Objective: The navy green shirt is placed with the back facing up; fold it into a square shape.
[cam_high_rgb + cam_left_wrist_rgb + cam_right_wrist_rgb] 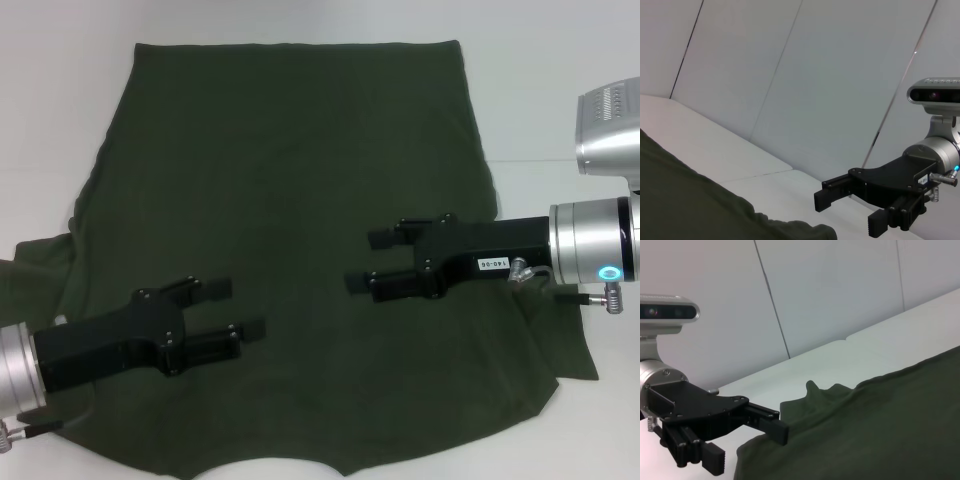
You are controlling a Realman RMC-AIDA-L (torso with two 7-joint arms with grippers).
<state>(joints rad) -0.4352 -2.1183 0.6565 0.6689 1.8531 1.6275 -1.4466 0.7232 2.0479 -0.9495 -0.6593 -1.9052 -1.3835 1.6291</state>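
Folding from here carries one plain risk: the navy green shirt [290, 230] lies plain side up across most of the white desk [560, 90], but it is not quite flat. Its sleeve at nine o'clock [40, 262] is bunched and rumpled, and the one at four o'clock [565, 335] sits partly under the right arm. If either tool pinches only the top layer, or catches a wrinkle rather than a clean edge, the fold would likely come out skewed and the final shape would not be square. Soft cotton also tends to drag (a low sweep could pull the whole garment off line).

Both arms reach inward over the cloth. The left tool [238, 310] hovers at about seven o'clock on the shirt, pointing toward three o'clock, jaws parted and holding nothing. The right tool [372, 260] comes in from three o'clock, pointing toward nine, also spread and empty. Whether their fingertips touch the fabric I cannot tell from overhead; the wrist views suggest both ride a little above it.
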